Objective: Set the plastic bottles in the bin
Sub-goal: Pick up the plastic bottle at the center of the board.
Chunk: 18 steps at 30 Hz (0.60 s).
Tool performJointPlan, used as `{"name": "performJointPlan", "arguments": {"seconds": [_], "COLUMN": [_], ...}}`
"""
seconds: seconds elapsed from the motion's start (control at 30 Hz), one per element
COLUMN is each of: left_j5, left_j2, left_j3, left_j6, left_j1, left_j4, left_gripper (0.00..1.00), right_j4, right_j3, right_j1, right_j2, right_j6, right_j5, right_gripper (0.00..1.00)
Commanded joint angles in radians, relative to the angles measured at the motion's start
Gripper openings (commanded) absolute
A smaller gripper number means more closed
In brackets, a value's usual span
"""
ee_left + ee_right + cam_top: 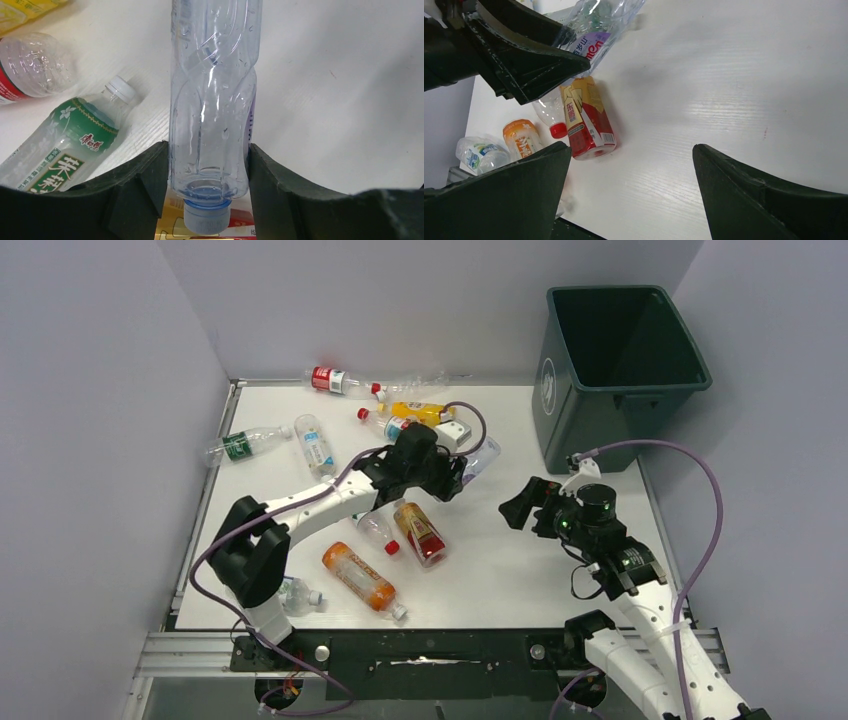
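My left gripper [455, 475] is shut on a clear plastic bottle [212, 100] with a blue cap, gripping it near the neck a little above the table. That bottle also shows in the top view [481, 456] and in the right wrist view [594, 30]. My right gripper [520, 505] is open and empty over bare table, to the right of the left gripper. The dark green bin [590, 420] stands at the far right, beyond the right gripper. Several more bottles lie on the table: a red-and-yellow one [420, 532], an orange one [360, 578] and a yellow one [420, 412].
A green-labelled bottle [240, 443], a blue-labelled one [315, 445] and a red-labelled one [335, 380] lie at the back left. A clear bottle [295, 595] lies by the left arm's base. Grey walls enclose the table on three sides.
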Motion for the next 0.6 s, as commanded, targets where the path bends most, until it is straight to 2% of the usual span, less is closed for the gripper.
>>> {"name": "performJointPlan", "arguments": {"seconds": [0.0, 0.33, 0.57], "left_j5": [0.027, 0.055, 0.081], "left_j2": [-0.097, -0.238, -0.317], "left_j3": [-0.037, -0.122, -0.19], "left_j6": [-0.054, -0.108, -0.148], "left_j1": [-0.001, -0.001, -0.001], "left_j4": [0.008, 0.015, 0.057], "left_gripper": [0.38, 0.38, 0.38], "right_j4": [0.096, 0.256, 0.446], "right_j3": [-0.001, -0.023, -0.05], "right_j1": [-0.006, -0.015, -0.062], "right_j2": [0.002, 0.04, 0.124], "right_j6": [0.028, 0.104, 0.202], "right_j5": [-0.043, -0.116, -0.221], "right_gripper": [0.98, 0.98, 0.98]}}
